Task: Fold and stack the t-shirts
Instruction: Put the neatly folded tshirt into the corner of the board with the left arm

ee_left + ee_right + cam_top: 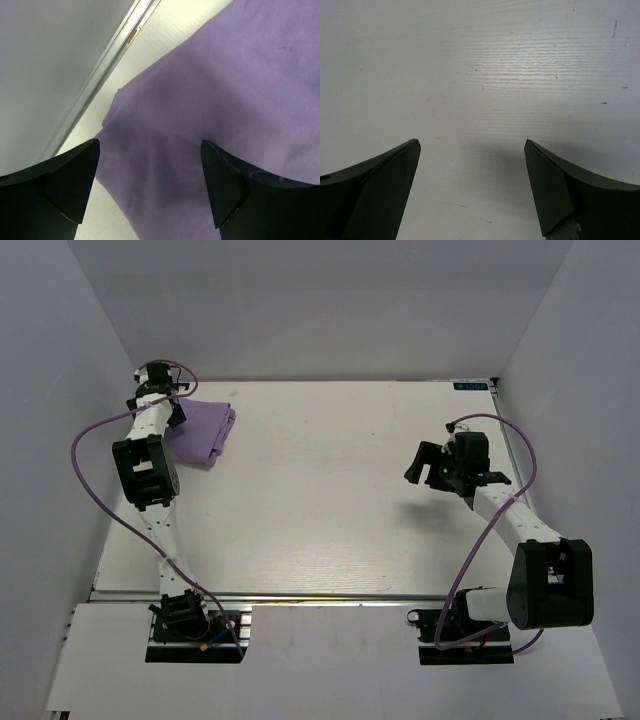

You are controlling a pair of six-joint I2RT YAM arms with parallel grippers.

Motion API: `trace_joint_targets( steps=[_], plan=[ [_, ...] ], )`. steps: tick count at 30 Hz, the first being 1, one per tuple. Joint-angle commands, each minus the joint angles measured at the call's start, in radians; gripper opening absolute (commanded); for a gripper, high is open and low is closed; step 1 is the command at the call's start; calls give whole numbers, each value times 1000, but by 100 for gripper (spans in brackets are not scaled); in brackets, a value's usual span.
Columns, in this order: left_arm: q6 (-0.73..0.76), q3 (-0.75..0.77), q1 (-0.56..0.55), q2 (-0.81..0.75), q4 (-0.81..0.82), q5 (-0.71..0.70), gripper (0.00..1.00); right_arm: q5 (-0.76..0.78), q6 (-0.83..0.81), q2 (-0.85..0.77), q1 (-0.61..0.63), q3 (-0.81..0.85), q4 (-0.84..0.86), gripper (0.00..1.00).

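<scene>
A folded lavender t-shirt point(203, 430) lies at the far left corner of the white table. In the left wrist view the t-shirt point(225, 90) fills most of the frame. My left gripper point(176, 408) hovers over the shirt's left edge; its jaws stand wide open with cloth below the gap point(150, 150) and nothing between them. My right gripper point(427, 466) is over bare table on the right side, far from the shirt. It is open and empty point(472, 147).
The table's far-left metal edge rail point(107, 55) and white wall run close beside the shirt. Purple cables point(85, 475) loop off both arms. White enclosure walls stand on three sides of the table point(330, 490).
</scene>
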Motion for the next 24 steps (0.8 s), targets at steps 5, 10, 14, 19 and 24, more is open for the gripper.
trace_joint_targets(
  steps=[5, 10, 14, 19, 24],
  plan=[
    [-35, -89, -8, -157, 2, 24, 94, -39, -15, -13, -4, 24, 10, 90],
    [-78, -227, -18, -290, 39, 99, 100, -65, -19, -27, -1, 24, 9, 90],
    [-88, -317, -18, -404, 95, 176, 100, -62, -19, -58, -2, 13, 5, 90],
    [-124, -495, -27, -497, 153, 291, 100, -59, -17, -85, -1, -1, 9, 90],
    [-124, -693, -77, -577, 243, 448, 100, -72, -14, -91, -1, -1, 5, 90]
  ],
)
